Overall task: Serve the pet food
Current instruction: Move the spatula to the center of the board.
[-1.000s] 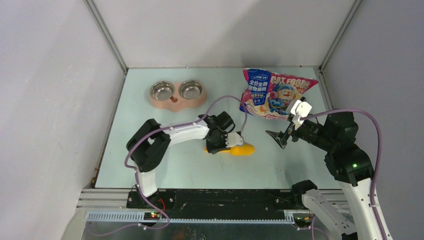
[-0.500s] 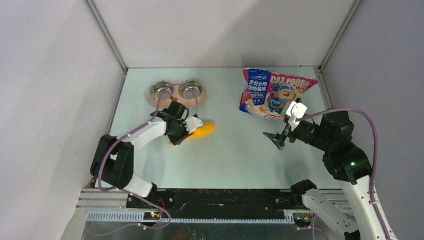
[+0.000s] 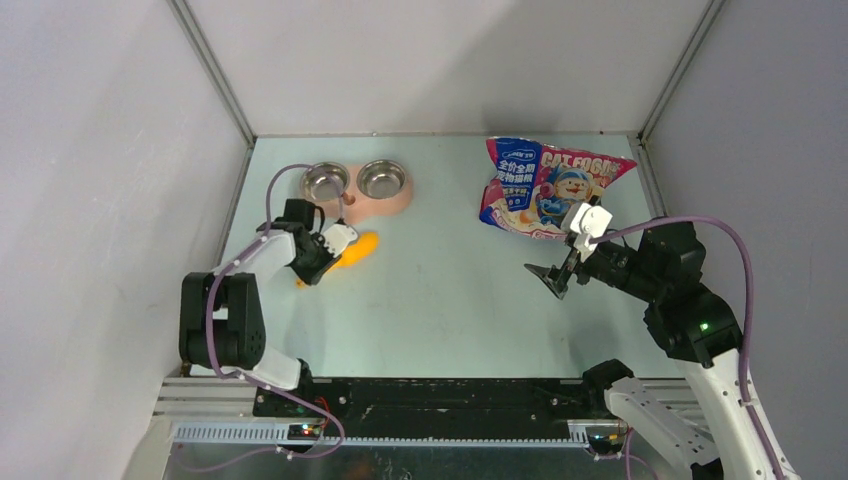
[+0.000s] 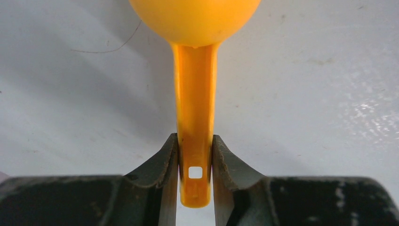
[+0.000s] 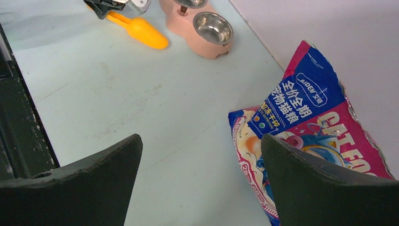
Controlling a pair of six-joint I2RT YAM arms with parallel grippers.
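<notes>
left gripper (image 4: 194, 153) is clamped on the handle of the orange scoop (image 3: 355, 248), just in front of the pink feeder (image 3: 350, 207). right gripper (image 5: 200, 141) hangs with jaws wide apart, nothing in them, near the cat food bag (image 3: 545, 190), which stands upright in the far right corner of the table (image 3: 440, 300).

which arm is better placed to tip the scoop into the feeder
Left. The left gripper clamps the orange scoop handle right beside the pink feeder; the right gripper hangs open near the cat food bag.
</notes>
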